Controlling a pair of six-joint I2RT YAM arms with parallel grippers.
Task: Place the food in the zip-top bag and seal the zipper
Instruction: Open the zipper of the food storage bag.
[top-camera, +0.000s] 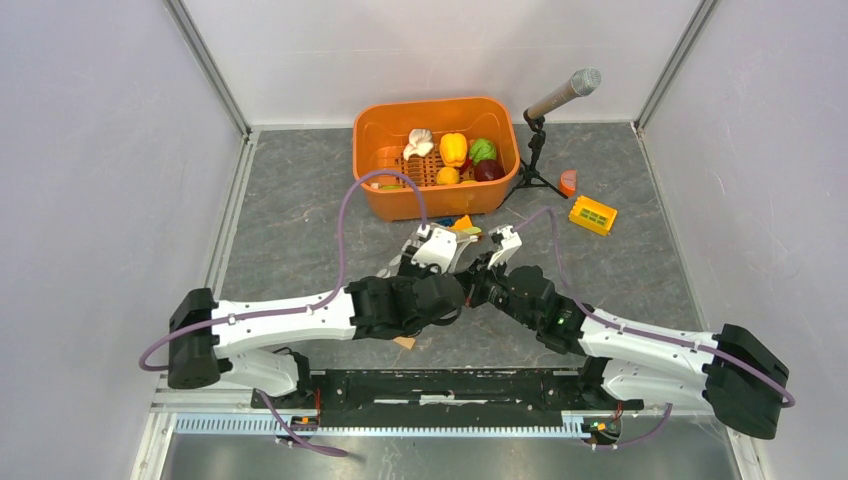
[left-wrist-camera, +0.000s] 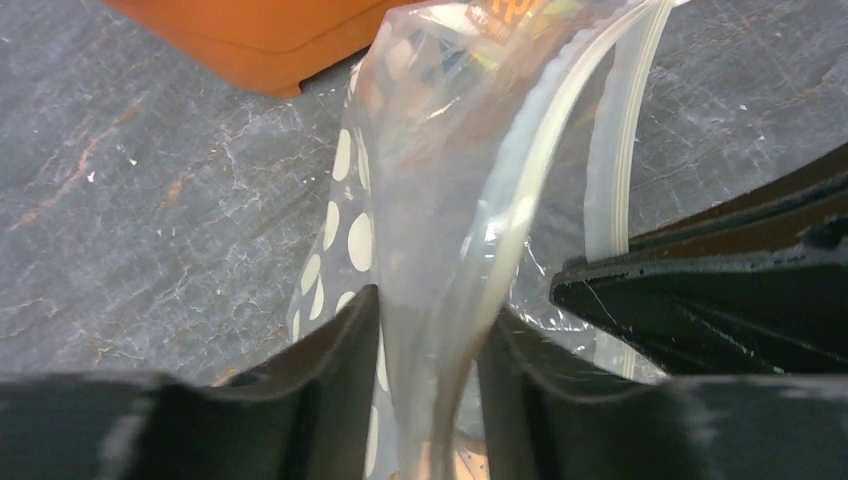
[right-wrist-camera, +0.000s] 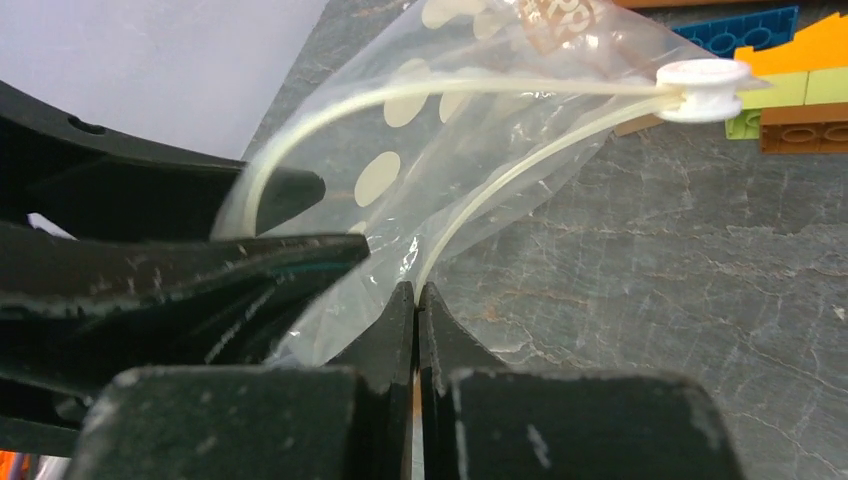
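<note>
The zip-top bag (left-wrist-camera: 440, 150), clear with white polka dots, hangs just above the table between my two grippers, mouth spread open. My left gripper (left-wrist-camera: 428, 310) is open, with the bag's film and zipper (left-wrist-camera: 520, 210) running loosely between its fingers. My right gripper (right-wrist-camera: 417, 290) is shut on the bag's (right-wrist-camera: 470, 130) mouth edge, where one zipper strip (right-wrist-camera: 480, 195) enters the jaws. A white slider (right-wrist-camera: 700, 90) sits at the zipper's far end. The food lies in the orange basket (top-camera: 430, 105): garlic (top-camera: 418, 143), yellow pepper (top-camera: 453, 148), green cabbage (top-camera: 483, 150), a dark red piece (top-camera: 489, 170).
Colourful building blocks (right-wrist-camera: 790, 70) lie just beyond the bag, in front of the basket. A microphone on a tripod (top-camera: 560, 95) stands right of the basket, with a yellow block (top-camera: 592, 215) near it. A small tan cube (top-camera: 404, 342) lies under the left arm. Walls enclose three sides.
</note>
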